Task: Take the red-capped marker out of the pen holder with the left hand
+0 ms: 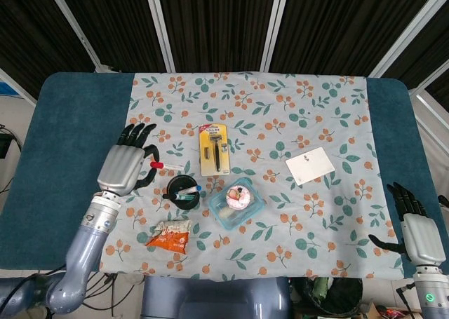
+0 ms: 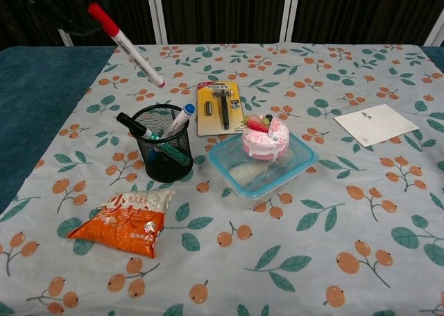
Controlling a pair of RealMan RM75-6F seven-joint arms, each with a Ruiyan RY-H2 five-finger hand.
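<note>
My left hand (image 1: 125, 166) is lifted left of the black mesh pen holder (image 1: 181, 191) and pinches the red-capped marker (image 1: 160, 166) clear of it. In the chest view the marker (image 2: 128, 47) hangs slanted in the air above and left of the holder (image 2: 161, 155), red cap uppermost, with the hand almost out of frame. A blue-capped marker (image 2: 182, 117) and a dark pen (image 2: 132, 125) still stand in the holder. My right hand (image 1: 415, 226) rests at the table's near right edge, fingers apart and holding nothing.
A packaged razor (image 1: 214, 148) lies behind the holder. A clear container with a pink cake (image 1: 237, 200) sits to its right, an orange snack bag (image 1: 169, 236) in front, and a white card (image 1: 310, 165) further right on the floral cloth.
</note>
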